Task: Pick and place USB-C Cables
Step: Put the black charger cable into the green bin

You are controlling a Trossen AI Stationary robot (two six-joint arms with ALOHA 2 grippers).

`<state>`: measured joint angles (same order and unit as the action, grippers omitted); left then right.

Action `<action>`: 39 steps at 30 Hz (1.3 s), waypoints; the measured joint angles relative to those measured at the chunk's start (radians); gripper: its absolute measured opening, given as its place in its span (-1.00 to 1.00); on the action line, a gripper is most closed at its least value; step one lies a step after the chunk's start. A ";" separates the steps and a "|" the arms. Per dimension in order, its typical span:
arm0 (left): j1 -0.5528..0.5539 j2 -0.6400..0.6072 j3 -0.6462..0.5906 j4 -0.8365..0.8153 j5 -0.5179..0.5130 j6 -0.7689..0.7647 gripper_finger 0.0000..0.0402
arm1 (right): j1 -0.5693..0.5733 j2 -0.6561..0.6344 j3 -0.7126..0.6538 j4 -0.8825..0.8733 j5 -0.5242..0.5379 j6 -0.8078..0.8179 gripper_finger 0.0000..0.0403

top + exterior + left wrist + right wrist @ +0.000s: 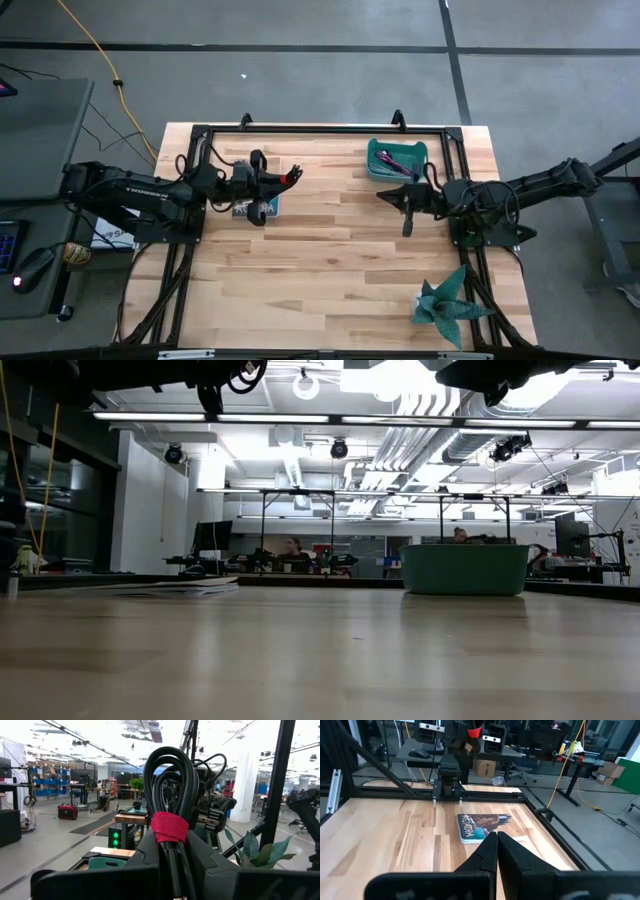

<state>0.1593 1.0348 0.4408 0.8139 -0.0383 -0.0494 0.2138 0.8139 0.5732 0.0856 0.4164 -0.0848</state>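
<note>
My left gripper (272,185) is over the table's left part, level and pointing toward the right edge. It is shut on a black coiled USB-C cable (170,775) bound with a red strap (169,827); the strap also shows in the high view (291,177). A green bin (425,153) at the far right holds a magenta-pink cable (398,160) and a dark one beside it. My right gripper (385,195) is shut on nothing, just in front of the bin and above the table, pointing left (497,836). My left gripper pinches the cable bundle between its two fingers (205,865), at the end just behind the red strap (170,845). The fingers come level from the table's left and lie along the bundle. The looped end sticks out past the fingertips, lifted clear of the table.
A flat book with a picture cover (255,208) lies on the table under the left gripper and shows in the right wrist view (480,827). A teal spiky plant (448,303) stands near the front right corner. A black frame (300,130) borders the wooden top.
</note>
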 joint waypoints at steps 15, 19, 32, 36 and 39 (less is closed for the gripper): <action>0.000 0.000 0.000 0.000 0.000 0.000 -0.93 | 0.000 -0.002 0.000 -0.002 0.025 0.088 -0.88; 0.000 0.000 0.000 -0.001 0.000 0.000 -0.93 | 0.000 -0.002 0.000 -0.003 0.053 0.086 -0.56; 0.000 0.000 0.000 -0.001 0.000 0.000 -0.93 | 0.000 -0.002 0.000 -0.015 0.050 0.088 0.29; 0.000 0.004 0.004 -0.001 -0.006 0.000 -0.93 | -0.010 0.018 0.000 0.069 0.039 0.093 0.30; 0.000 0.041 0.027 0.002 -0.005 -0.016 -0.93 | -0.048 0.083 0.000 0.221 -0.069 0.078 0.30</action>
<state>0.1594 1.0759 0.4673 0.8159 -0.0432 -0.0653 0.1657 0.8971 0.5732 0.3062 0.3470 -0.0071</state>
